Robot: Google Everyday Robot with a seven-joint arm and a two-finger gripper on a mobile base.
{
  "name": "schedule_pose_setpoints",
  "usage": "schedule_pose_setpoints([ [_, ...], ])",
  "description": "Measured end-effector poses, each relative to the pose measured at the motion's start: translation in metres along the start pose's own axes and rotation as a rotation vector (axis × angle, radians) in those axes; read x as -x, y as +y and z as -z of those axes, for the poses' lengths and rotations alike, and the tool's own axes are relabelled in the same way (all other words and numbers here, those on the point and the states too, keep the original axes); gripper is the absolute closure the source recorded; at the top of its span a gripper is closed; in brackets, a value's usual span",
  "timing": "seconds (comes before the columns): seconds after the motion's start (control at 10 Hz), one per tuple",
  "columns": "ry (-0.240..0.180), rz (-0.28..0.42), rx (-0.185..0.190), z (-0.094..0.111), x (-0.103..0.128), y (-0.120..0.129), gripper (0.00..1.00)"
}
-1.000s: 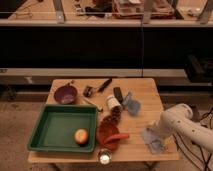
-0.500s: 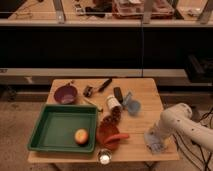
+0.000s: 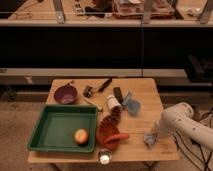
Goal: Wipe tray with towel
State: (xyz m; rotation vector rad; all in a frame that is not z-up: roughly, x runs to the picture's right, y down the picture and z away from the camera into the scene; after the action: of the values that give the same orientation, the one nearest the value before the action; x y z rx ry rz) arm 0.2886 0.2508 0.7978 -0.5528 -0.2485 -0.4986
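Observation:
The green tray [image 3: 54, 125] lies on the left front of the wooden table and holds an orange fruit [image 3: 80, 136]. Far from it, near the table's right front edge, is the small grey-blue towel [image 3: 150, 137], bunched and drawn up into a peak. My gripper [image 3: 156, 132] comes in on the white arm from the right and sits right on top of the towel, shut on its upper folds. The arm covers most of the fingers.
A purple bowl [image 3: 66, 93] stands behind the tray. Mid-table are a black brush [image 3: 102, 86], a jar [image 3: 113, 103], a blue bunched object [image 3: 131, 104], and a red bowl [image 3: 107, 134] with an orange piece. A small cup [image 3: 104, 158] stands at the front edge.
My gripper has closed down onto the towel. The cloth, lying flatter before, is now gathered up under the fingers. Nothing else on the table has moved.

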Motion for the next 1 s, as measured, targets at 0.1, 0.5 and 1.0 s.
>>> schedule_pose_setpoints([
  [0.1,-0.009,0.0,-0.021,0.01,0.002,-0.002,1.0],
  [0.5,-0.03,0.052,-0.125,0.095,0.033,-0.035,1.0],
  [1.0,-0.077,0.196,-0.286,0.168,0.123,-0.118,1.0],
])
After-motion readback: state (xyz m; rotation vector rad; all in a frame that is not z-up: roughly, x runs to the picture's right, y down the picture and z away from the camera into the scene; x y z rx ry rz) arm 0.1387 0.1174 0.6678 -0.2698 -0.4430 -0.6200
